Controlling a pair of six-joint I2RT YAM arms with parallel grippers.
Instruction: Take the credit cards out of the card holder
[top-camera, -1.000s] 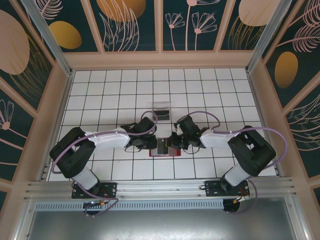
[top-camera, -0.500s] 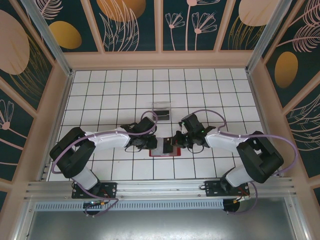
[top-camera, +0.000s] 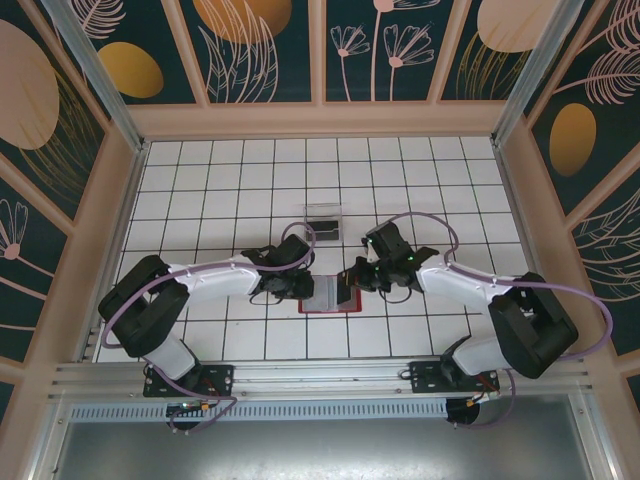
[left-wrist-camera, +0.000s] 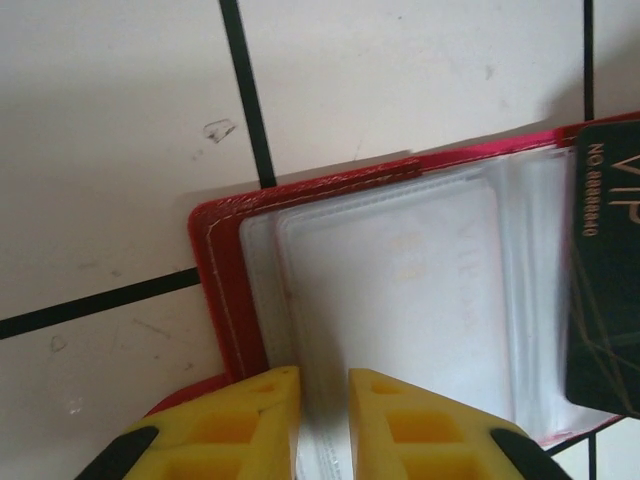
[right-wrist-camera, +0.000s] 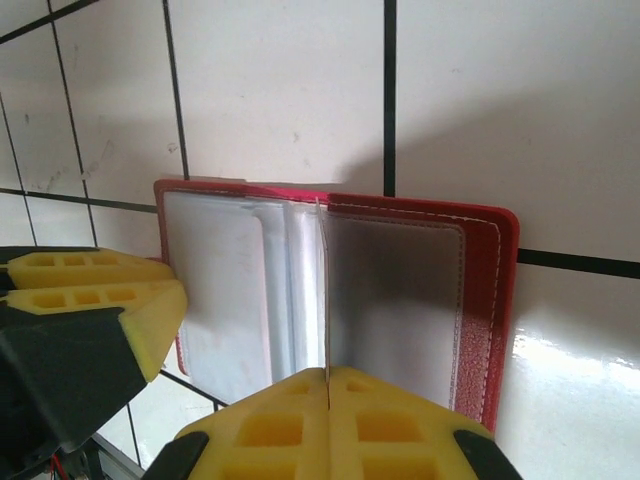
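Presently: tiled table (top-camera: 200, 180) carries the card holder (right-wrist-camera: 390, 300), lying open at centre between the arms. Left gripper (left-wrist-camera: 323, 385): fingers nearly together, holding the holder down at its edge. Right gripper (right-wrist-camera: 328, 380): closed on a thin dark card (left-wrist-camera: 610, 280), apparently mostly free of its pocket. Judgement: one card part-extracted; contents of the other sleeves unclear.

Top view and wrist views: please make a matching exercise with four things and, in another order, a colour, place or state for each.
Things:
1 wallet
2 card
3 box
4 right tool

States:
A shut on the card
B red, lying open
C black, marked VIP
D beyond the wallet, apart from it

Pairs: 1-B, 2-C, 3-D, 4-A
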